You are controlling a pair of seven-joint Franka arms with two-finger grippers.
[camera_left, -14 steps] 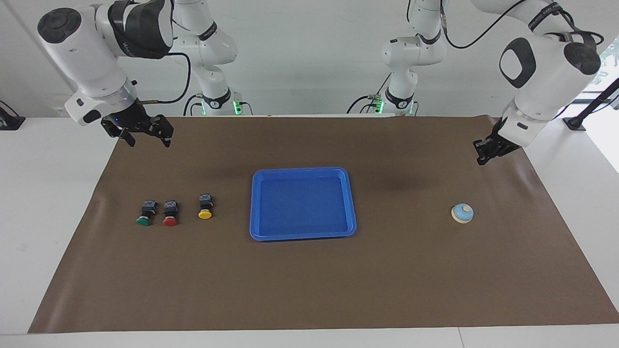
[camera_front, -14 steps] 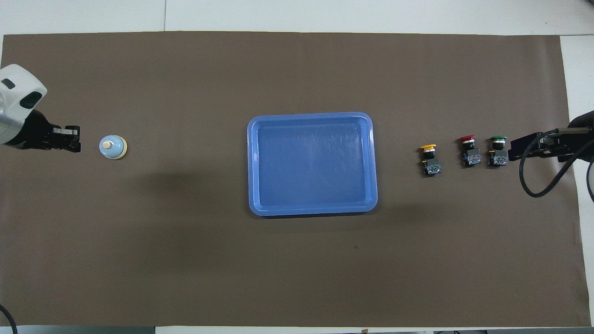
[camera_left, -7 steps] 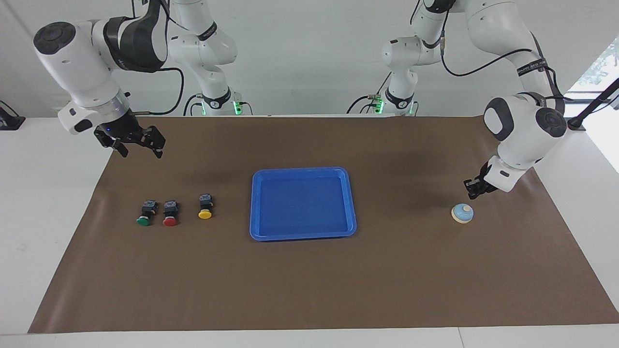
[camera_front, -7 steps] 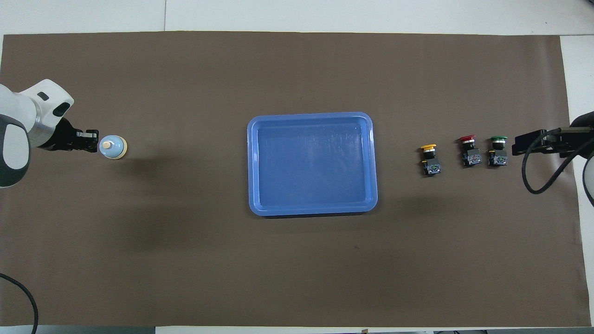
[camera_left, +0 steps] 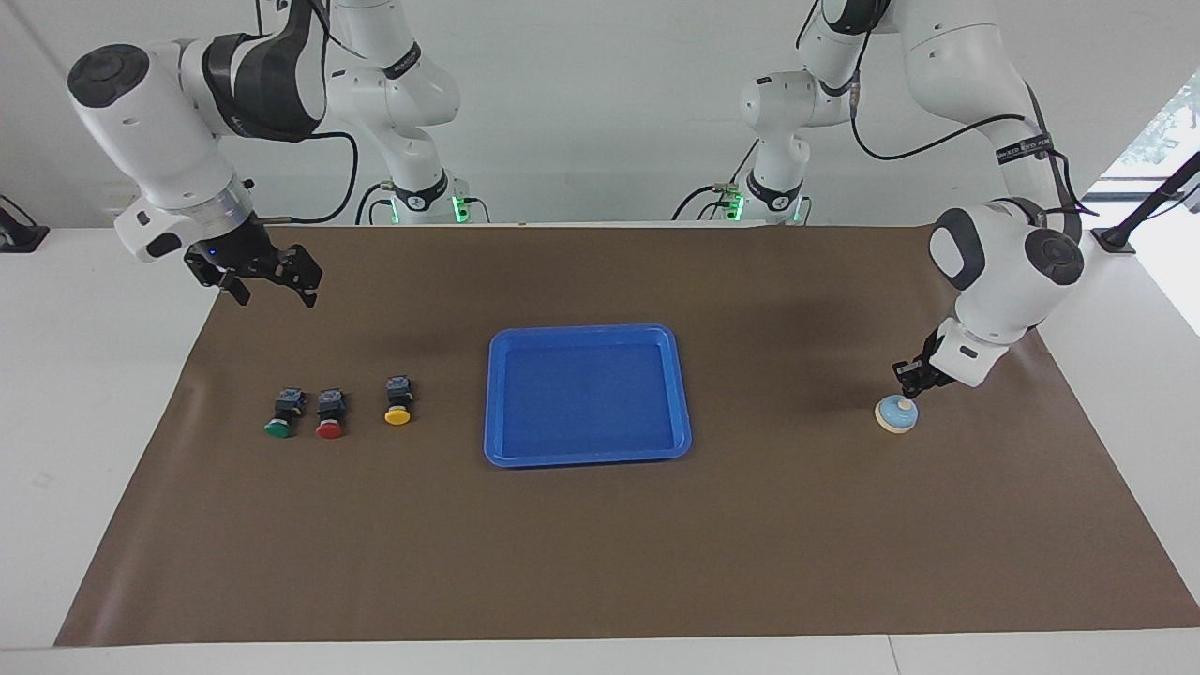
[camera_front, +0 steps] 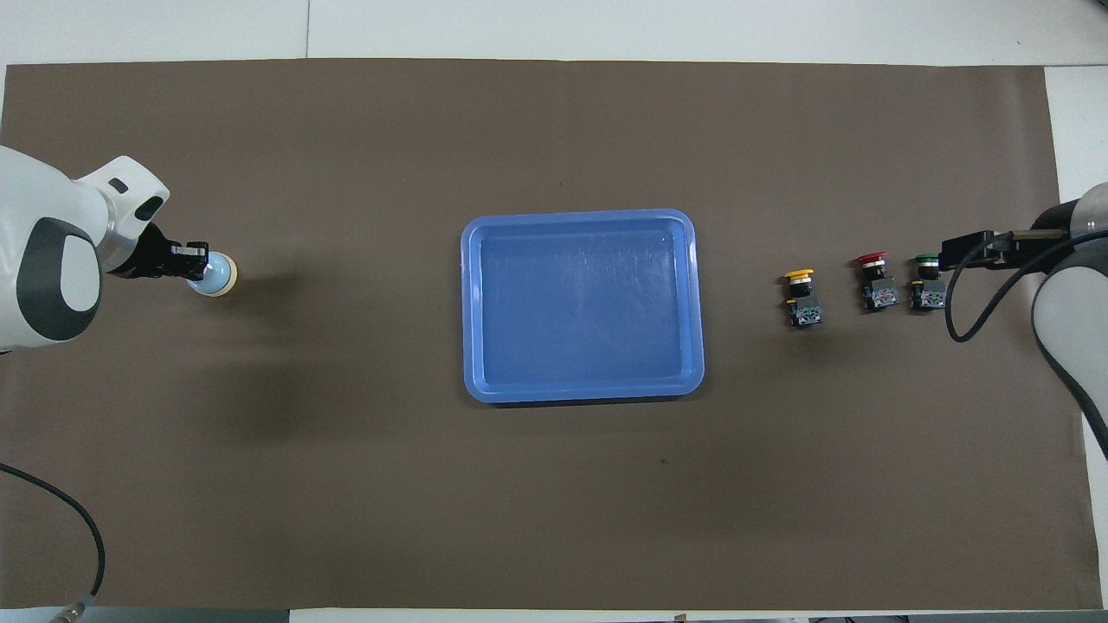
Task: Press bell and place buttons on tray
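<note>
A: Even, bright light from above in both views; the brown mat (camera_left: 600,544) reads flat and matte, with no hard highlights.

B: Shadows are soft. Blurry dark patches lie on the mat beside the bell (camera_front: 215,275) and along the edge of the tray (camera_front: 582,391) nearer to the robots in the overhead view.

A: A faint sheen shows on the tray floor there. In the facing view, daylight blows out the window (camera_left: 1162,122) at the left arm's end.

B: Focus holds across the bench (camera_left: 94,394); the buttons (camera_left: 330,414) stay crisp, and I see no motion blur or bending at the edges.
</note>
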